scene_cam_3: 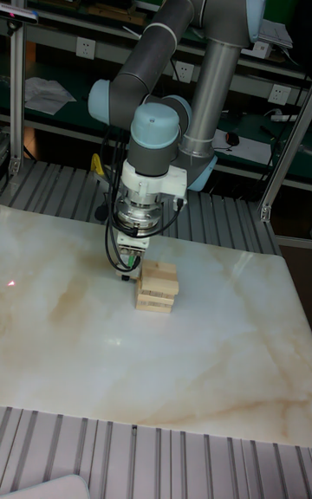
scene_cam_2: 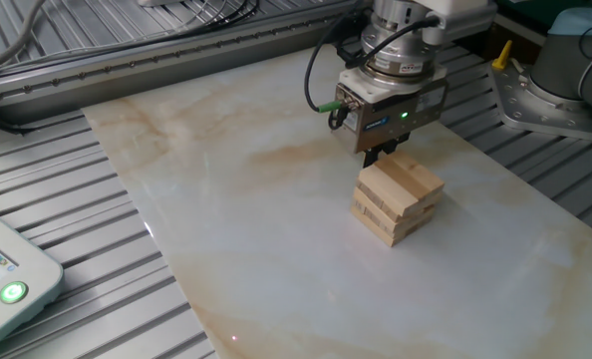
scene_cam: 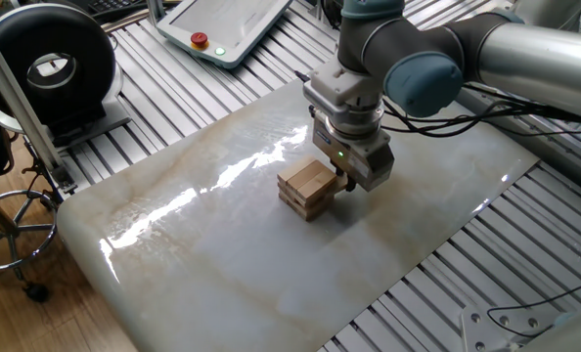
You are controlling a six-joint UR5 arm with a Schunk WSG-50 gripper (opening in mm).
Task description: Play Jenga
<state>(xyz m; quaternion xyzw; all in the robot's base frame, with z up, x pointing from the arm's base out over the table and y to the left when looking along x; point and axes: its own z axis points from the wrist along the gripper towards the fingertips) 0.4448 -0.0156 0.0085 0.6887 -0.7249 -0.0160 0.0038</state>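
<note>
The Jenga tower [scene_cam: 306,188] is a small low stack of light tan wooden blocks in crosswise layers, standing near the middle of a marble slab [scene_cam: 202,264]. It also shows in the other fixed view as the tower [scene_cam_2: 397,199] and in the tall view as the tower [scene_cam_3: 157,287]. My gripper [scene_cam_2: 380,158] hangs right beside the tower's upper layers, on its far side in that view. Its dark fingers hold the end of a block that sticks out of the tower. The gripper [scene_cam: 345,182] is partly hidden behind the blocks; in the tall view the gripper [scene_cam_3: 132,272] sits to the tower's left. No loose block shows.
The slab lies on a ribbed metal table [scene_cam_2: 97,299]. A teach pendant [scene_cam: 227,24] rests at the back edge, its corner [scene_cam_2: 2,274] near the front in the other view. A black round device [scene_cam: 51,64] and a stool [scene_cam: 7,220] stand at the left.
</note>
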